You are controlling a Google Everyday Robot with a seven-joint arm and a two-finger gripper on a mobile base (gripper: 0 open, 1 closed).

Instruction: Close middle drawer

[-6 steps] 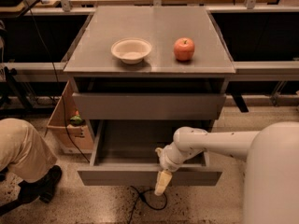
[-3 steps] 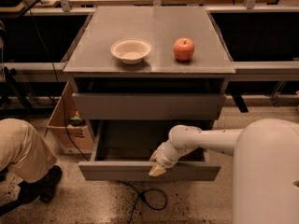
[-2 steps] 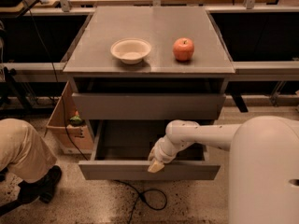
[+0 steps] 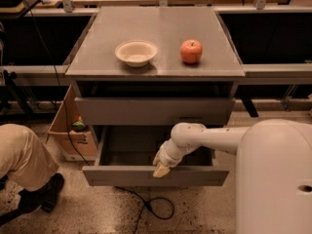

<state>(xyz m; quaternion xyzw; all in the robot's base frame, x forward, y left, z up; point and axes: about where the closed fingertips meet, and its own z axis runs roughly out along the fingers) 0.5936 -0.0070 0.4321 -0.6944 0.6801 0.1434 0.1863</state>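
The middle drawer is a wide shallow grey metal drawer pulled far out of the cabinet, and its grey inside looks empty. My gripper hangs at the end of the white arm, which reaches in from the right. The gripper's yellowish tip rests against the top edge of the drawer's flat front, a little right of its middle. The taller grey top drawer above stands out slightly.
A cream bowl and a red apple sit on the cabinet top. A person's leg and shoe are at the left by a cardboard box. A black cable loops on the floor in front. My white body fills the lower right.
My gripper has moved level toward the cabinet to the drawer front's top edge and shifted slightly left. The drawer front has moved back a little toward the cabinet.
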